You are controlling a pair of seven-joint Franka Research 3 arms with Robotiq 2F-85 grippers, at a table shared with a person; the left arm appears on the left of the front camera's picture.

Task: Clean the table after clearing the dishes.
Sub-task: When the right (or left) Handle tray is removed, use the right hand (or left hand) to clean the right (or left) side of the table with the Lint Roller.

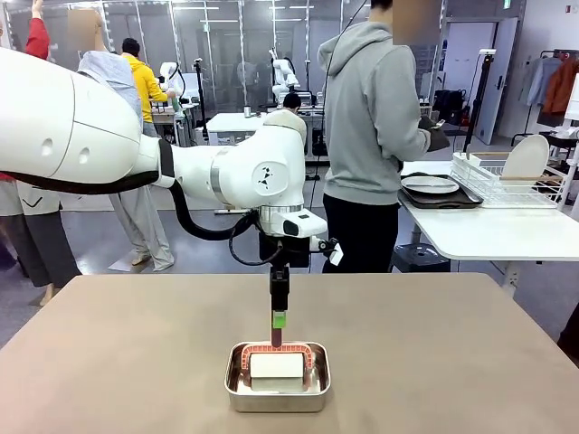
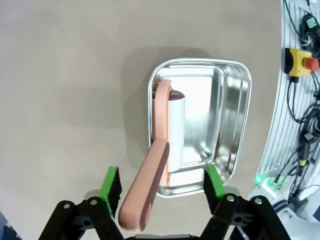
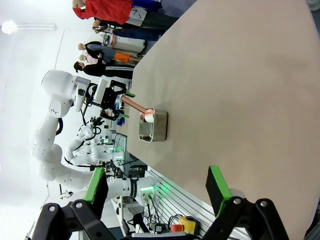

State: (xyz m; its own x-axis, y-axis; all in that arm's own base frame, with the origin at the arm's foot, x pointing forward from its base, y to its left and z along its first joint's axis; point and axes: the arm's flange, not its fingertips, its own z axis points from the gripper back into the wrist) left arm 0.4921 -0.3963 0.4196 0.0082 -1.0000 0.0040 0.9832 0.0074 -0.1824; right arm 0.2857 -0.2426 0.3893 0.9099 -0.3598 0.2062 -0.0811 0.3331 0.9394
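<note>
Our matte brown desk [image 1: 118,362] lies open out to both side edges. Near its front edge the steel pan [image 1: 277,399] holds the lint roller [image 1: 276,365], with the left pincer [image 1: 277,336] spread wide around its pink handle [image 2: 148,190]. We find the right pincer [image 3: 157,189] wide too. Far right, a white plate [image 1: 430,184] rests on the white side desk [image 1: 488,237].

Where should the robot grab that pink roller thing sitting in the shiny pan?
By its long pink handle, coming from above. The handle sticks up out of the pan while the white roll lies low inside, and the open left tool has a finger on each side of it.
</note>
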